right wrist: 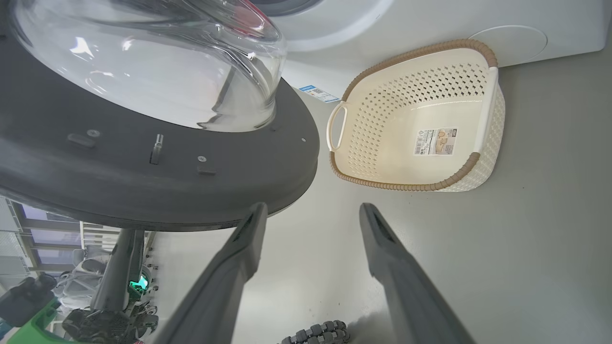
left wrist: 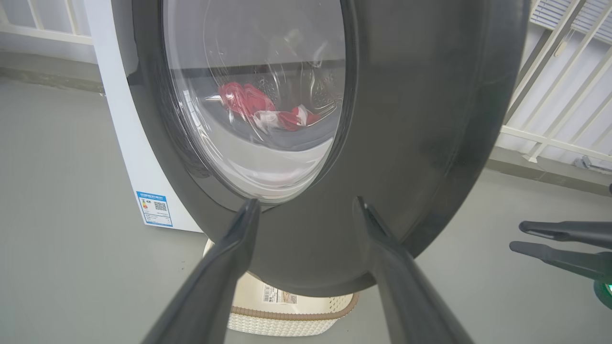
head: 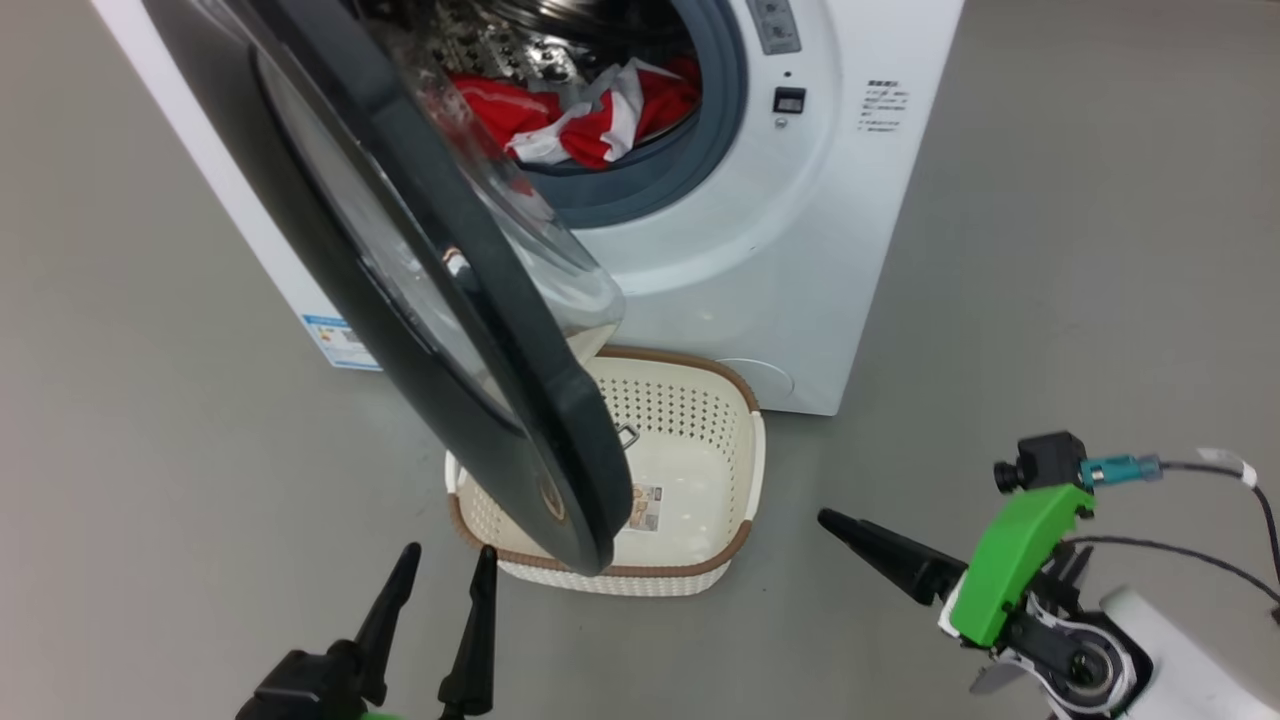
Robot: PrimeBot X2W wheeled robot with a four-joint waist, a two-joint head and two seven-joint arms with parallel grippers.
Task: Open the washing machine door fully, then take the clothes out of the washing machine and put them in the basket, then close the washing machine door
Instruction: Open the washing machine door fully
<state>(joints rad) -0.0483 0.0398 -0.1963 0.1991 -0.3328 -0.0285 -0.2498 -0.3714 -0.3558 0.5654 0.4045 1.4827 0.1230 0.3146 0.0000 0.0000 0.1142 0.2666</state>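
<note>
Left gripper [head: 449,552] and right gripper [right wrist: 313,208] are being held spread, empty, near the half-open door [head: 470,300]; clothes [head: 590,120] are lying far inside the machine [head: 800,250]. Opening seems unfinished: wider swinging is being called for.

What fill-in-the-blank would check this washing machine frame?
1. The clothes in the washing machine are ____ and white.
2. The basket on the floor holds ____ clothes.
3. The washing machine door stands ____.
4. The left gripper and right gripper hold ____, jaws apart.
Missing words: red; no; open; nothing.
</note>
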